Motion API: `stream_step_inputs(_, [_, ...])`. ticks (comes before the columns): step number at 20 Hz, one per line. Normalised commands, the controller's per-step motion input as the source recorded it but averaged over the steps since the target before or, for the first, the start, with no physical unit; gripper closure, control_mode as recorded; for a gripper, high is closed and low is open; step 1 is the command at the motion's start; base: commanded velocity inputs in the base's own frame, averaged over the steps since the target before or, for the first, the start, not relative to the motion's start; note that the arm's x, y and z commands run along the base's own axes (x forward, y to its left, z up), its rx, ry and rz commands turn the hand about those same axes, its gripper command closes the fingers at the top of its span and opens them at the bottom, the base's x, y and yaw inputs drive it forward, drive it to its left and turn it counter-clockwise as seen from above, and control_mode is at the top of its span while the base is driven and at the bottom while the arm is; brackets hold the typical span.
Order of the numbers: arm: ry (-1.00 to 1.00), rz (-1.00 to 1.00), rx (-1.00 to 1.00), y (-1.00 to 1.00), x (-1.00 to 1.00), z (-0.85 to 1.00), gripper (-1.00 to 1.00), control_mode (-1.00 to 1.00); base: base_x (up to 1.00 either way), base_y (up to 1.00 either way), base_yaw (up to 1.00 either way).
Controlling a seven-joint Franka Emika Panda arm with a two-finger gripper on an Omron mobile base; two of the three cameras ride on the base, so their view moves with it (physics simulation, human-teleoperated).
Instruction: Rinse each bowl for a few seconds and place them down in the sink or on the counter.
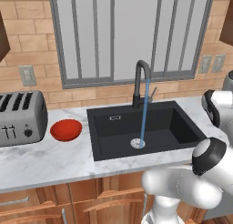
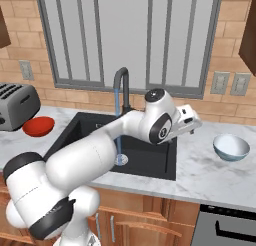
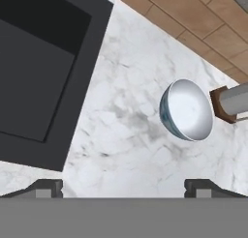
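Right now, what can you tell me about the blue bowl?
The blue bowl is small and round, pale and shiny inside with a darker bluish outside. It looks empty and sits upright on the marble counter, to the right of the black sink, apart from it. Nothing holds it. In the hand view it lies a little ahead of the open gripper.

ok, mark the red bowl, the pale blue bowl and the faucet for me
red bowl (image 1: 66, 129), left base view, on its inner hollow.
pale blue bowl (image 2: 231, 146), right base view, on its pale inside.
faucet (image 1: 137, 84), left base view, on the upright dark neck below the arch.
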Motion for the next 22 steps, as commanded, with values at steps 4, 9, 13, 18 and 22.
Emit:
stream_step_inputs(4, [0.04,-0.03,0.0,-0.24,0.03,-0.11,-1.0,-1.0,0.0,0.0,0.0])
stream_step_inputs(9, [0.02,-0.01,0.0,-0.2,0.08,-0.08,-1.0,-1.0,0.0,0.0,0.0])
stream_step_inputs(13, [0.0,0.0,0.0,-0.15,0.1,-0.07,-1.0,-1.0,0.0,0.0,0.0])
stream_step_inputs(18, [0.0,0.01,0.0,-0.14,0.12,-0.09,-1.0,-1.0,0.0,0.0,0.0])
stream_step_inputs(22, [0.0,0.02,0.0,-0.14,0.13,-0.13,-1.0,-1.0,0.0,0.0,0.0])
